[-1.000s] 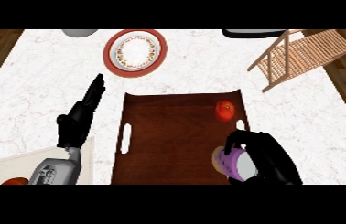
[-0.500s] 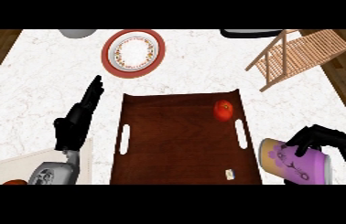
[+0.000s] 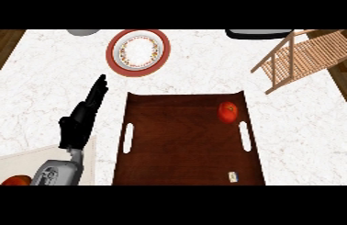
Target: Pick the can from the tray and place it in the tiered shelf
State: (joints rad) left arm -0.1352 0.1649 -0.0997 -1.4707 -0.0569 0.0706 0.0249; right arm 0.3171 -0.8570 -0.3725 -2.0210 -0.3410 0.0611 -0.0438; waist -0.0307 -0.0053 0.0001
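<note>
Can out of view; carry step toward shelf presumed.

The can shows nowhere, and the right hand is out of frame too, so its grip cannot be told. Tray (image 3: 186, 141) holds only a tomato (image 3: 227, 112) and a small tag (image 3: 233, 176). Tiered shelf (image 3: 301, 59) sits at the bench's far right corner. Left hand (image 3: 81, 120) rests with straight fingers left of tray. Next move, in my judgement: bring the can up toward the shelf.

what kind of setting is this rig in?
Most likely a kitchen counter: a pale marbled top carrying a red-rimmed plate, a dark wooden tray with a tomato on it, and a slatted wooden shelf at the right edge.
</note>
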